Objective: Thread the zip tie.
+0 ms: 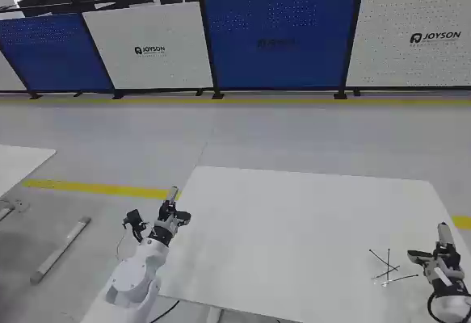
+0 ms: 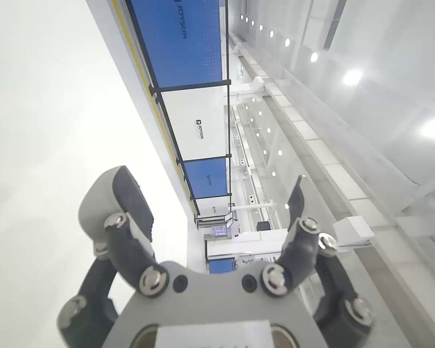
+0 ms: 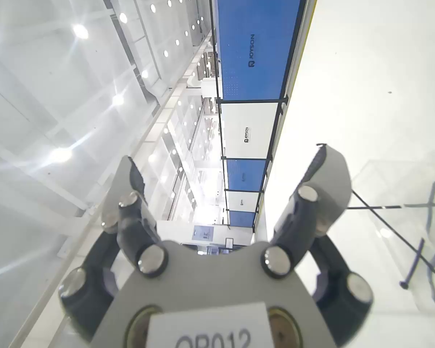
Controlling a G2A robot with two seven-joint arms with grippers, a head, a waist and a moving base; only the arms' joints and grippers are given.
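Several thin black zip ties (image 1: 388, 267) lie crossed in a small loose heap on the white table (image 1: 300, 234), near its front right corner. My right gripper (image 1: 431, 245) hovers just to the right of them, open and holding nothing. In the right wrist view the right gripper (image 3: 228, 172) has its jaws spread wide, and the zip ties (image 3: 384, 227) lie beside one finger. My left gripper (image 1: 166, 208) is at the table's left edge, far from the ties. It is also open and empty, with nothing between the fingers of the left gripper (image 2: 214, 197).
A second white table (image 1: 9, 165) stands to the far left. A grey bar (image 1: 60, 249) lies on the floor between the tables. Blue and white partition panels (image 1: 279, 44) line the back behind a yellow floor line.
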